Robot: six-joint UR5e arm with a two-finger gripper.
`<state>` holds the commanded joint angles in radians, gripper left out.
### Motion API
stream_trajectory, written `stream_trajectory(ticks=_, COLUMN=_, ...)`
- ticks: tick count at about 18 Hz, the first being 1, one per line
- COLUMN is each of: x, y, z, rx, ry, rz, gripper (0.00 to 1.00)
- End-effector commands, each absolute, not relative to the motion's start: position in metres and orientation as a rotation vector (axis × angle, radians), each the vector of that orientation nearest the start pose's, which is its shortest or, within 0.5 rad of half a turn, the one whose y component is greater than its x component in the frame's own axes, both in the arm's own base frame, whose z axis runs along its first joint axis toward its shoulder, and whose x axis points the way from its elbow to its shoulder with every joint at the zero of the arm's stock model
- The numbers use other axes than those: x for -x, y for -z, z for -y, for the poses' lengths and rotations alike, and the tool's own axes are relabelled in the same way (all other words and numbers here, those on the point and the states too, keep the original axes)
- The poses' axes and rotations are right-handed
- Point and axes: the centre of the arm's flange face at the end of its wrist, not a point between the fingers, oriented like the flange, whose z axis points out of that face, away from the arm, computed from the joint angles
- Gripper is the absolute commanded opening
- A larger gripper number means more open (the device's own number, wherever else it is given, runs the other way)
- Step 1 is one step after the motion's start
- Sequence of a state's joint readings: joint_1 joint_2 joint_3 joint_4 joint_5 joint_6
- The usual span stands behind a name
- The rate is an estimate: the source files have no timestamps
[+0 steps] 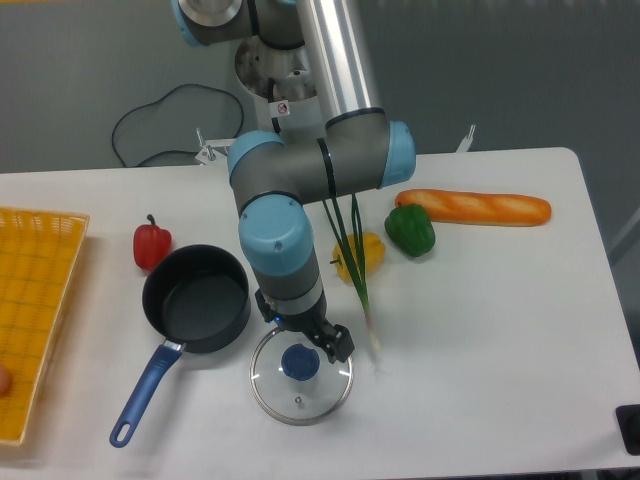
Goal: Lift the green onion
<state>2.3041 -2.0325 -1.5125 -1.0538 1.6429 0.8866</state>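
Green onion (352,262): lying on the table (500,330), leaves passing over the yellow pepper (366,250), whitish root end pointing toward the glass lid (300,378).
Handling: probably behaving as light, limp, easily bruised; leaves likely sagging when lifted.
Hold point: firmer pale stalk near the root is looking best.
Gripper (325,342): hovering over the lid's edge, beside the root end, carrying nothing; finger spread is not showing clearly.

Bright, even overhead light; soft shadows (slight glare on the arm (335,50)).
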Motion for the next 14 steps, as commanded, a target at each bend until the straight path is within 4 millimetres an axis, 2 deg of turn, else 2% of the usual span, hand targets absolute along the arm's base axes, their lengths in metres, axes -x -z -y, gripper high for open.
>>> stream_trajectory(ticks=4, x=0.350, y=-0.302, z=-0.573, rx=3.093, ry=-0.195, rz=-0.218, gripper=1.00)
stream_trajectory(ticks=7, x=0.344, y=-0.294, z=-0.571, rx=3.109, ry=-0.183, rz=-0.212, gripper=1.00)
stream_trajectory(ticks=12, x=0.345, y=-0.290, z=-0.570, rx=3.115, ry=-0.173, rz=-0.180, gripper=1.00)
stream_trajectory(ticks=14, x=0.344, y=-0.286, z=-0.568, rx=3.125, ry=-0.169, rz=-0.089, gripper=1.00)
